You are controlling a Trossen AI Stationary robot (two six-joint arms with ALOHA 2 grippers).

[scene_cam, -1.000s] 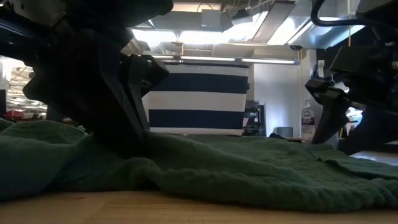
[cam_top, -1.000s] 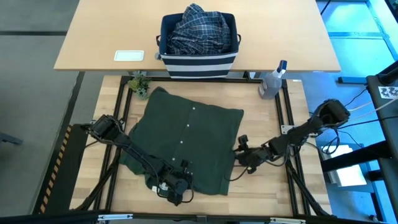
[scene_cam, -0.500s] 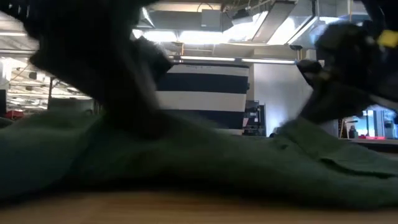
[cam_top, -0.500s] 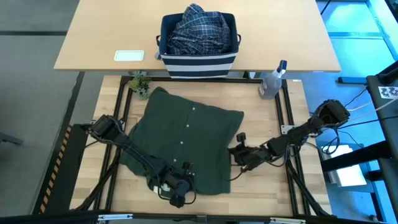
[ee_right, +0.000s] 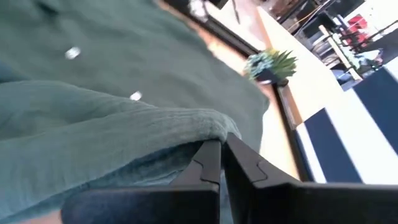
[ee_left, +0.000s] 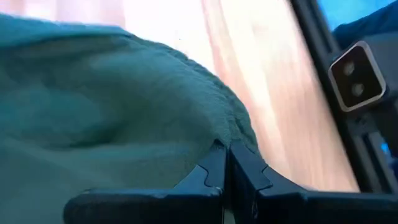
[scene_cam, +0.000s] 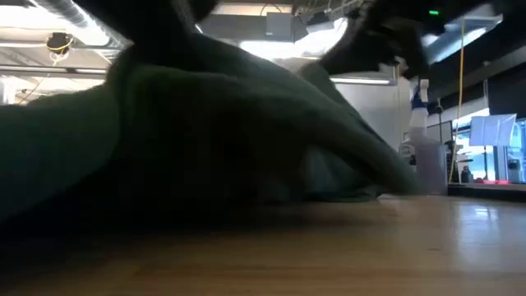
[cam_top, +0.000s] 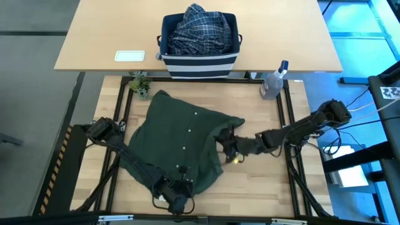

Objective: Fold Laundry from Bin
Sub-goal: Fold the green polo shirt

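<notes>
The dark olive-green shirt (cam_top: pixel 178 134) lies buttoned side up on the wooden table, its near hem and right side raised. My left gripper (cam_top: pixel 183 189) is at the shirt's near edge and shut on it. My right gripper (cam_top: pixel 226 145) is shut on the shirt's right side, over the table's middle. In the low view the raised shirt (scene_cam: pixel 205 123) fills most of the picture. The navy-and-white striped bin (cam_top: pixel 200 59) stands on the far table, with the plaid shirt (cam_top: pixel 199 28) heaped inside. My left gripper pinches the shirt's near hem (ee_left: pixel 231 132) between its two shut fingers, at an edge that curls over the fingertips. The hem is raised off the table and the cloth falls away from it, slack. My right gripper pinches the shirt's right side at a rolled edge or fold (ee_right: pixel 211 124) between its shut fingers, coming from the table's right. That part is lifted clear and drawn over the shirt's body.
A clear spray bottle (cam_top: pixel 273 81) stands at the table's far right corner and a small potted plant (cam_top: pixel 140 84) at its far left. A white card (cam_top: pixel 129 56) lies on the far table beside the bin. Bare wood shows right of the shirt.
My right gripper has taken hold of the shirt's right side, risen and gone toward the table's left, drawing that side up and over the body. My left gripper has risen with the near hem. The shirt's far part stays flat on the table.
</notes>
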